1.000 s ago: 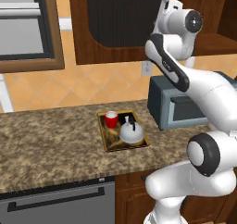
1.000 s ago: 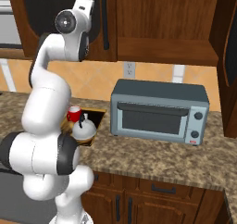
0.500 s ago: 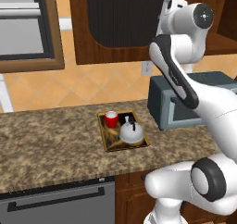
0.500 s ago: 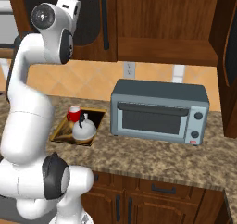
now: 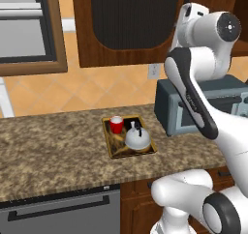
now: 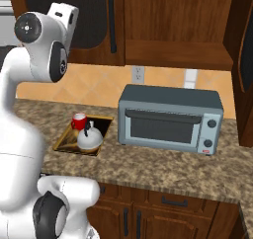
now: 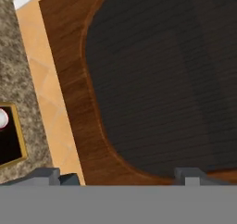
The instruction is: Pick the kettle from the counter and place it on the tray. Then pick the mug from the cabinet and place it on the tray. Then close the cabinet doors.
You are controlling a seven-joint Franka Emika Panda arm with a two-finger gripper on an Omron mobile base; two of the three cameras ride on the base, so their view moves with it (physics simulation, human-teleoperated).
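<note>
Since a second ago the arm has drawn its upper joints back and down, away from the wall cabinet (image 5: 131, 59), while the kettle (image 5: 137, 138) and mug (image 5: 116, 124) have stayed put. Both sit on the tray (image 5: 112, 146), the red mug just behind the kettle, on the counter (image 5: 53, 146), well below the pincer (image 7: 118, 174).

By the look of it, the first two steps are finished. What is left is the doors. The left cabinet door (image 7: 152, 79) fills the hand view, close ahead of the fingertips (image 7: 187, 173) and seemingly shut or nearly so. At the right edge of the right base view another door (image 6: 243, 70) still stands swung out, so that one likely needs closing.

The pincer is spread wide and empty, its tips apart near the door's lower frame; whether they touch the wood cannot be told.
</note>
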